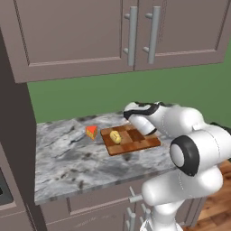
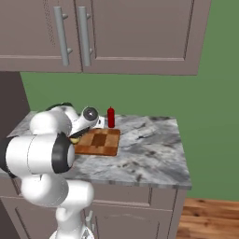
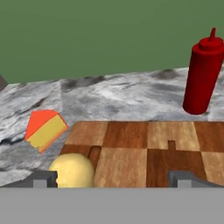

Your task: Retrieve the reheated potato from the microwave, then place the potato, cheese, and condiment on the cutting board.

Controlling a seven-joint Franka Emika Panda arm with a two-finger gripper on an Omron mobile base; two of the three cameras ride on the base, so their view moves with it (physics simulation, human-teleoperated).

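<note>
The pale-yellow potato [image 1: 116, 136] lies on the left part of the checkered cutting board [image 1: 137, 143]; in the hand view the potato [image 3: 72, 170] sits low, just inside my left fingertip. The orange cheese [image 1: 92, 131] wedge rests on the counter left of the board [image 3: 144, 151], apart from it, and appears as cheese [image 3: 45, 129] at the left of the hand view. The red condiment [image 2: 111, 116] bottle stands upright behind the board's far corner, also seen as the condiment [image 3: 203, 72]. My gripper [image 3: 113, 179] hovers low over the board [image 2: 103, 142], open, holding nothing.
The grey marble counter [image 1: 67, 162] ends in a front edge above drawers. Closed wall cabinets [image 1: 131, 31] hang overhead. A dark tall panel [image 1: 16, 135] bounds the counter on the left. Bare counter [image 2: 149, 149] lies right of the board.
</note>
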